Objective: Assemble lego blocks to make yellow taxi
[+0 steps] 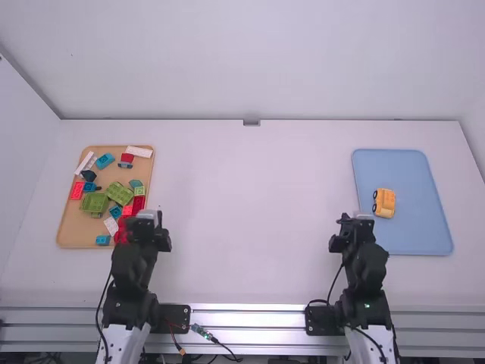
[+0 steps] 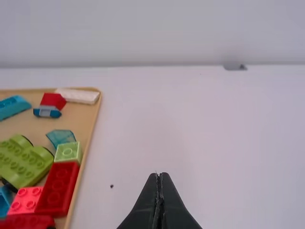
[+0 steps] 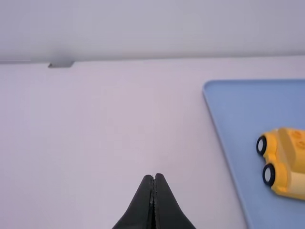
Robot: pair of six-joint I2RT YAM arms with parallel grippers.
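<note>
Left arm (image 1: 123, 343) and right arm (image 1: 370, 346) stand closest in the high view, by the white table (image 1: 250, 220). The left gripper (image 1: 149, 215) is near the tan tray (image 1: 70, 233), full of mixed-up blocks (image 1: 95, 203) in red, green, blue and white. The right gripper (image 1: 358, 217) is near the blue tray (image 1: 413, 241). On that tray sits the yellow car (image 1: 385, 203).

From the left wrist, that gripper's two fingers are together. A small light green block (image 2: 67, 151) is just beside a long red block (image 2: 57, 188).

From the right wrist, those fingers are together too. Two wheels (image 3: 269, 174) show on the yellow car (black ones, with white middles).
</note>
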